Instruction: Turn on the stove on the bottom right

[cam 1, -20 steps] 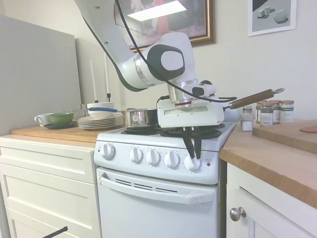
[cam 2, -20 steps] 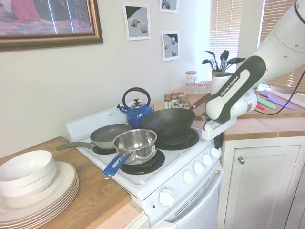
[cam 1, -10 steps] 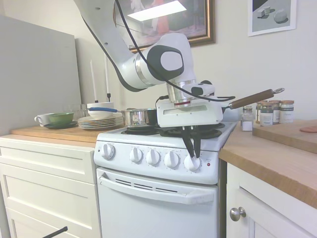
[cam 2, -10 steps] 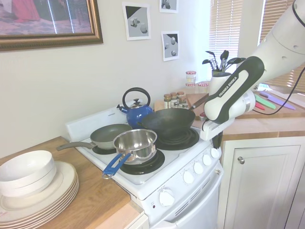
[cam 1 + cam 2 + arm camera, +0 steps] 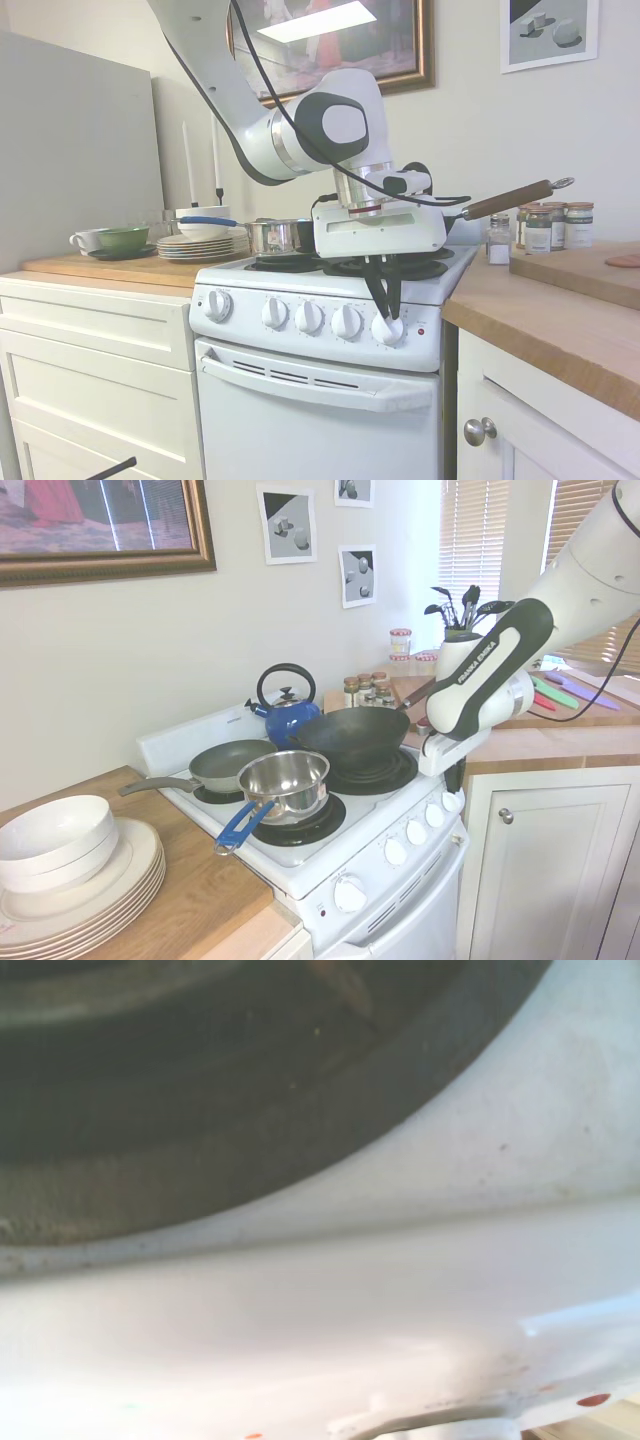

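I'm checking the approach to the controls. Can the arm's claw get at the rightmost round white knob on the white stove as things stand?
Probably yes: the claw already sits down on the rightmost round white knob of the white stove, fingers closed together at the knob's upper edge. Nothing stands in front of the panel; the black wok stays behind.

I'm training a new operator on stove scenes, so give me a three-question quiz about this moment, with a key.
1. True or false: the gripper has its fingers on the rightmost knob of the stove.
2. Which piece of cookware has a blue handle? A) the wok B) the steel saucepan C) the grey frying pan
3. Fill in: on the back burner behind the wok stands a blue ____.

Key: 1. true. 2. B. 3. kettle.
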You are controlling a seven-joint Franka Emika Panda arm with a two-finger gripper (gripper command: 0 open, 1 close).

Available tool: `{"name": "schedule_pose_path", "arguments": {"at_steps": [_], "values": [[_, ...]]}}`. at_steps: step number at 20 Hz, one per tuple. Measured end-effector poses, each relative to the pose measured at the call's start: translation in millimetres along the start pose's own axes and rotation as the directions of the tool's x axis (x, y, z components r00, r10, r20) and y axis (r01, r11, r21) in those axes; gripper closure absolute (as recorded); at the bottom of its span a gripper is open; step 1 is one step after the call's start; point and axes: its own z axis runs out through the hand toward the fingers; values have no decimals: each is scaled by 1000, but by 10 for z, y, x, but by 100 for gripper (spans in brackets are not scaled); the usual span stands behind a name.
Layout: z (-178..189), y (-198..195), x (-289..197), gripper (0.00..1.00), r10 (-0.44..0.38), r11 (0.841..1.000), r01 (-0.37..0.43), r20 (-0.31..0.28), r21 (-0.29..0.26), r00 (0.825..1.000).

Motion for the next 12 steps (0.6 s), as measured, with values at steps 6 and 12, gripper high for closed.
{"name": "schedule_pose_path", "arguments": {"at_steps": [6,12], "values": [[-4,-60,-58,100,-10,1000,10,9,2,1000],[11,-194,-189,100,-11,1000,11,27,14,1000]]}}
